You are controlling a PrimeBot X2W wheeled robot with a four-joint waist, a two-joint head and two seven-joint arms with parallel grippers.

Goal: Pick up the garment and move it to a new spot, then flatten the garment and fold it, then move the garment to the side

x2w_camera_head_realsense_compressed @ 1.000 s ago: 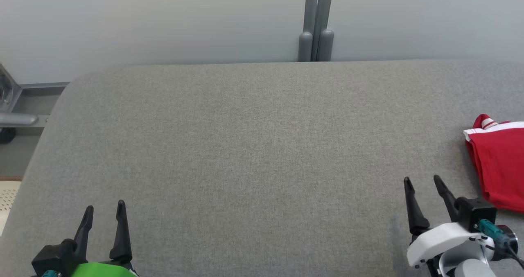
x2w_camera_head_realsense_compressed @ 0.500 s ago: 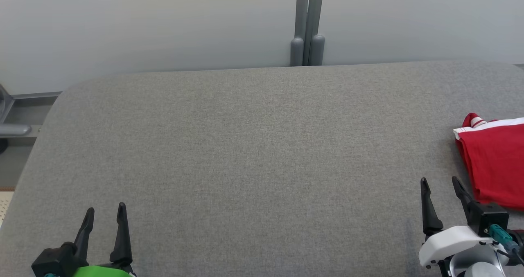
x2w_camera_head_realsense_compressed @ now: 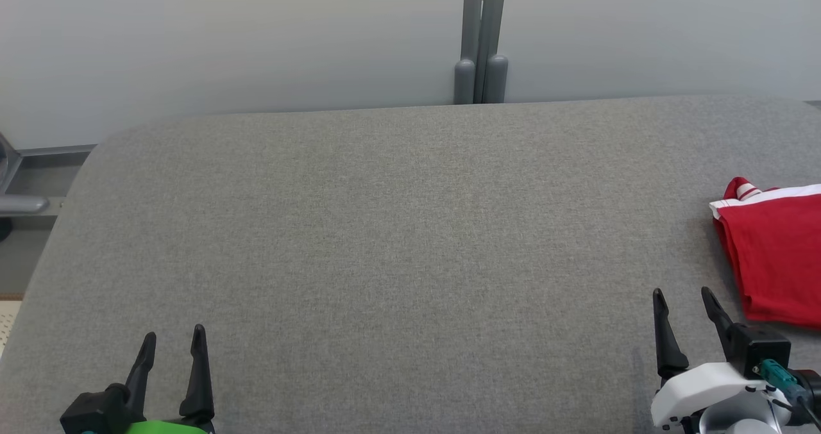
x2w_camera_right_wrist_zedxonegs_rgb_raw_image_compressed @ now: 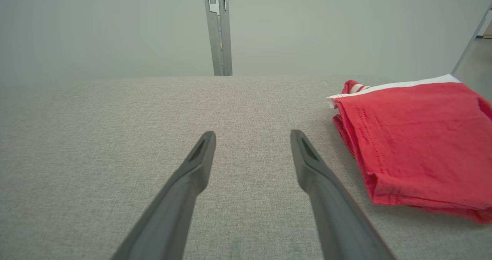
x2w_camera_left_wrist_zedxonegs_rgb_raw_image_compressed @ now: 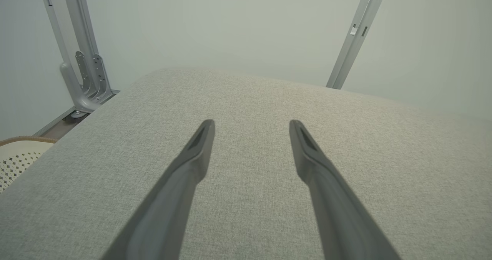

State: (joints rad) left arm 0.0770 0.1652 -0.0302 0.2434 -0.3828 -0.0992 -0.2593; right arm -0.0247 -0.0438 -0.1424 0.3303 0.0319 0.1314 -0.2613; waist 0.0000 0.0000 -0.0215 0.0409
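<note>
Head view, from left to right: the left gripper (x2w_camera_head_realsense_compressed: 174, 331) is at the lower left over the grey padded table (x2w_camera_head_realsense_compressed: 410, 229), its two dark fingers spread apart and holding nothing. Behind the far edge of the table stands a grey post (x2w_camera_head_realsense_compressed: 481, 36) against the pale wall. At the lower right is the right gripper (x2w_camera_head_realsense_compressed: 681, 291), its fingers also spread wide and holding nothing. Near it on the right, not touching it, the red garment (x2w_camera_head_realsense_compressed: 779, 254) with a white band lies folded in layers on the table's right side.
</note>
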